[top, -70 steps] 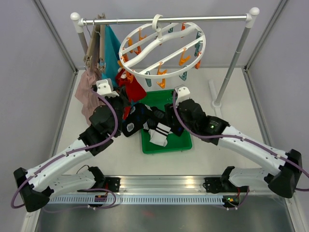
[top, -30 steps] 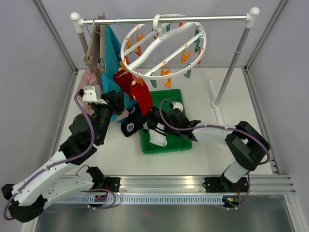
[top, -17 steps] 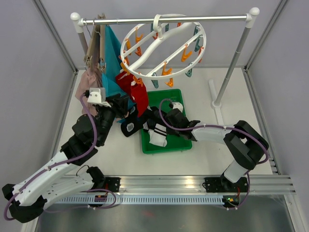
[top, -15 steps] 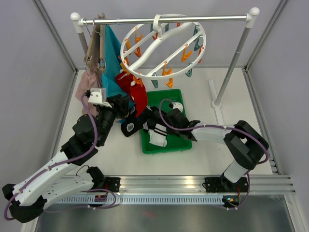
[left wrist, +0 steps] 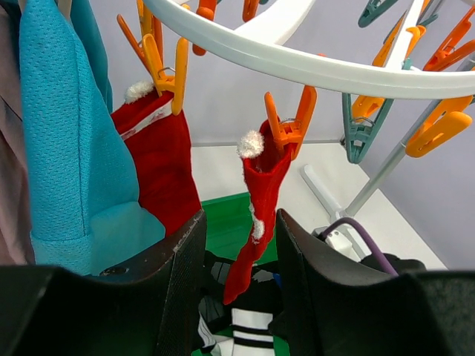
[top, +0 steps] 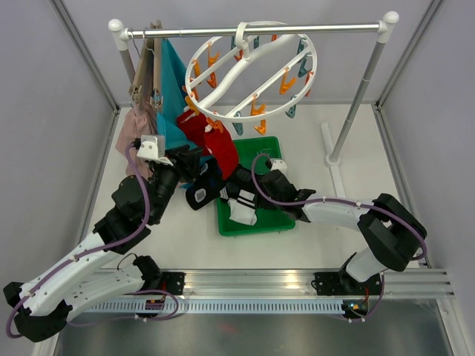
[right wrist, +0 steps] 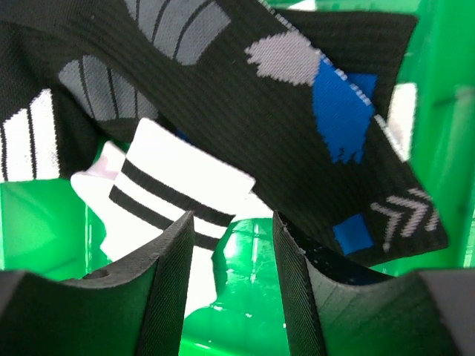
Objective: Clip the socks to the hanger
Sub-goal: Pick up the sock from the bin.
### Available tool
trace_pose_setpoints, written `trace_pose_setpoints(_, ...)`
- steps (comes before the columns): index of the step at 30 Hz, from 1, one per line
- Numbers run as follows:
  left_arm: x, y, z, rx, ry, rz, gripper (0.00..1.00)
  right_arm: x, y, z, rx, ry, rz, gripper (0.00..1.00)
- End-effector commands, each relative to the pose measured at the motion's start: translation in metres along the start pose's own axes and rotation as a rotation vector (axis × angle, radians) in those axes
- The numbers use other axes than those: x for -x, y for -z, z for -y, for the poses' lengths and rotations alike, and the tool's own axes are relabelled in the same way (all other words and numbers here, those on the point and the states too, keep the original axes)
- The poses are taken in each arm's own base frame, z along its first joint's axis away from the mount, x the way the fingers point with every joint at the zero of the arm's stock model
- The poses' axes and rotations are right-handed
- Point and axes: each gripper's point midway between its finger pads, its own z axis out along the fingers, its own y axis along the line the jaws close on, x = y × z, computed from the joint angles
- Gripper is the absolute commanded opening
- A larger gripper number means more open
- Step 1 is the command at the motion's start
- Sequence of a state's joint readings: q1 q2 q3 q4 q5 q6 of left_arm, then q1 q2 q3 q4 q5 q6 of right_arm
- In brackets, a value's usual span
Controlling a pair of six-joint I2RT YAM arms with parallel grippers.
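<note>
The white ring hanger [top: 252, 70] hangs from the rail, with orange and teal clips. Two red socks [top: 223, 152] hang from orange clips at its near left; the left wrist view shows one [left wrist: 163, 163] and the other [left wrist: 263, 193] under the ring [left wrist: 312, 67]. My left gripper [top: 189, 159] is open and empty just below them [left wrist: 237, 282]. My right gripper [top: 249, 185] is open, low in the green tray [top: 278, 215], over a black sock with blue marks [right wrist: 297, 111] and a white black-striped sock [right wrist: 171, 185], gripping nothing [right wrist: 234, 282].
A teal cloth [top: 172, 81] and a pink garment [top: 133, 137] hang on slim hangers at the rail's left end. The rail [top: 334, 30] rests on posts, the right one [top: 356, 96] standing on the table. A black sock [top: 202, 189] lies over the tray's left edge.
My left gripper has drawn back from the hanger, leaving a red sock clipped. The hanger swung and settled. My right arm folded down into the tray and shifted slightly.
</note>
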State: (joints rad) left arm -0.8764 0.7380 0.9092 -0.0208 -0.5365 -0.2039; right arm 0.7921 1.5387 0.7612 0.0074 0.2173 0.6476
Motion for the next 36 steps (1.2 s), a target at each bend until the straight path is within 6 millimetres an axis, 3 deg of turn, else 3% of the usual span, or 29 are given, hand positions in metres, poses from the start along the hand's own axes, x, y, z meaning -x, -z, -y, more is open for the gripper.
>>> trace_pose_setpoints(1, -0.003, -0.001, 0.005, -0.023, 0.029, -0.004, 0.48, -0.002, -0.005, -0.01, 0.035, -0.035, 0.015, 0.54)
trace_pose_setpoints(15, -0.004, -0.001, 0.004, -0.018, 0.023, -0.005, 0.49, -0.005, -0.024, -0.019, 0.055, -0.051, 0.0, 0.52)
trace_pose_setpoints(24, -0.011, -0.003, 0.005, -0.023, 0.017, -0.028, 0.49, 0.005, -0.022, -0.017, 0.031, -0.024, 0.028, 0.2)
trace_pose_setpoints(28, -0.012, -0.004, 0.007, -0.029, 0.015, -0.034, 0.49, 0.007, -0.02, -0.015, 0.015, -0.004, 0.031, 0.19)
trace_pose_setpoints(31, -0.015, -0.006, 0.009, -0.037, 0.012, -0.041, 0.49, 0.009, -0.018, -0.016, 0.017, 0.001, 0.037, 0.02)
trace_pose_setpoints(36, -0.015, -0.003, 0.02, -0.108, -0.002, -0.045, 0.5, 0.024, 0.003, -0.022, 0.033, 0.024, 0.105, 0.0)
